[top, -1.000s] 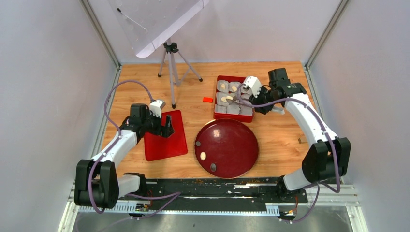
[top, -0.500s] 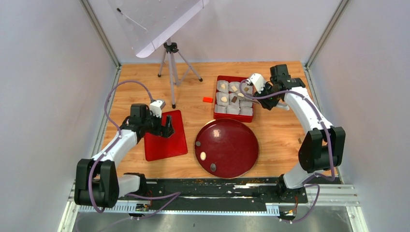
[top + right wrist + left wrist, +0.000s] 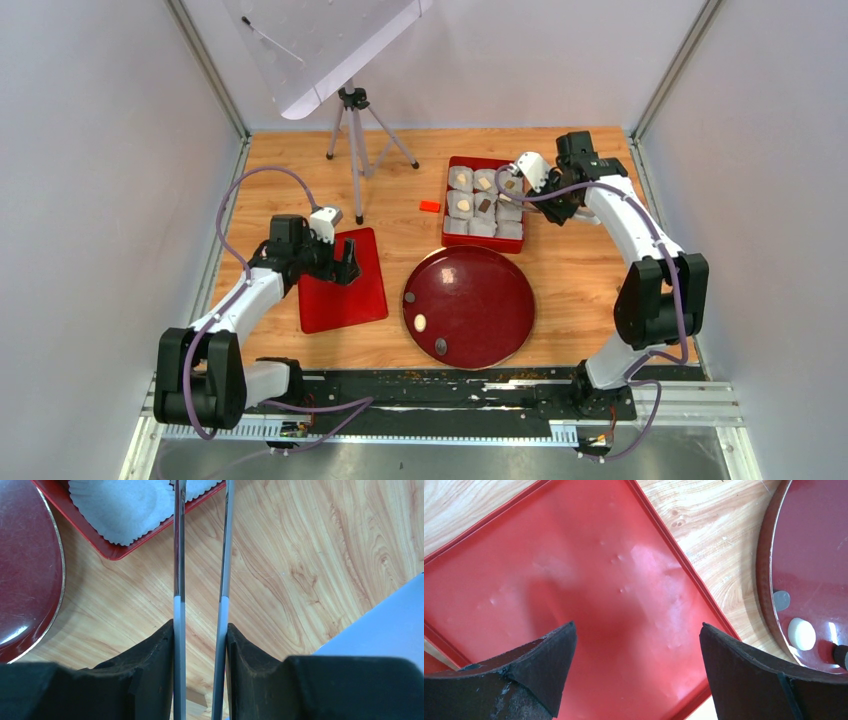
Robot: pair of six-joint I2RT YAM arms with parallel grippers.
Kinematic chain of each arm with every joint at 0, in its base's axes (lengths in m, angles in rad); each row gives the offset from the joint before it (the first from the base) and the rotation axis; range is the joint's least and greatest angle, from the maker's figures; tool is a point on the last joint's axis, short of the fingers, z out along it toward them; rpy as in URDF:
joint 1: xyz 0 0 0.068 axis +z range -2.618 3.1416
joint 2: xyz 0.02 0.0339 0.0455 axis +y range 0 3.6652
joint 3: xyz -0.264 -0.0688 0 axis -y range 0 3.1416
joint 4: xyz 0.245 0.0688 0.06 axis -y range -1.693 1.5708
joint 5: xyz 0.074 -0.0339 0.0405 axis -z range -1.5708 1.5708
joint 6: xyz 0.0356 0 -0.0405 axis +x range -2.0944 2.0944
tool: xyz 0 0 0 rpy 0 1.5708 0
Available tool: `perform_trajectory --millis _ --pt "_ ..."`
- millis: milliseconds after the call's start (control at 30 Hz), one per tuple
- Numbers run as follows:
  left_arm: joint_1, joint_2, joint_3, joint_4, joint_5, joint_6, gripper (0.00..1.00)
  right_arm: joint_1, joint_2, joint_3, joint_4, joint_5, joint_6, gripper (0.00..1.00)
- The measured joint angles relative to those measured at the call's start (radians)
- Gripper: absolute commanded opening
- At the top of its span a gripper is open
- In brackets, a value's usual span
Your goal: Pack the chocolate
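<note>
A red box (image 3: 449,203) with white paper cups sits at the back middle. Cream chocolate (image 3: 463,205) and dark chocolate (image 3: 484,205) lie in some cups. A cream piece (image 3: 420,323) and a dark piece (image 3: 441,346) lie on the dark red plate (image 3: 480,290). My right gripper (image 3: 552,203) is shut on metal tweezers (image 3: 178,555) beside the box's right edge; the tips are out of the right wrist view. My left gripper (image 3: 347,270) is open and empty over the flat red lid (image 3: 345,300). The left wrist view shows the cream piece (image 3: 802,633) on the plate (image 3: 814,540).
A small orange-red block (image 3: 430,206) lies left of the box. A camera tripod (image 3: 354,140) stands at the back left. Grey walls close in both sides. The right wrist view shows the box corner (image 3: 107,550) and a paper cup (image 3: 122,505).
My right gripper with the tweezers has drawn back to the right, from over the box to beside its right edge. The left arm has not moved.
</note>
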Motion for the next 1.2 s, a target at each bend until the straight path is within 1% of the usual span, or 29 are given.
perform_trajectory --millis 100,267,367,567,767,1200 --pt "0.0 0.0 0.0 0.0 0.0 0.0 1.0 0.0 0.015 0.017 -0.006 0.005 -0.002 0.15" --pt "0.0 0.0 0.0 0.0 0.0 0.0 1.0 0.0 0.039 0.037 -0.021 0.011 -0.002 0.23" --pt "0.0 0.0 0.0 0.0 0.0 0.0 1.0 0.0 0.039 0.038 -0.026 0.015 -0.002 0.29" --pt "0.0 0.0 0.0 0.001 0.0 0.0 1.0 0.001 0.039 0.038 -0.026 0.02 -0.001 0.34" --pt "0.0 0.0 0.0 0.008 0.0 0.0 1.0 0.001 0.039 0.038 -0.027 0.023 -0.001 0.35" --pt "0.0 0.0 0.0 0.01 0.0 0.0 1.0 0.001 0.039 0.038 -0.026 0.027 -0.001 0.39"
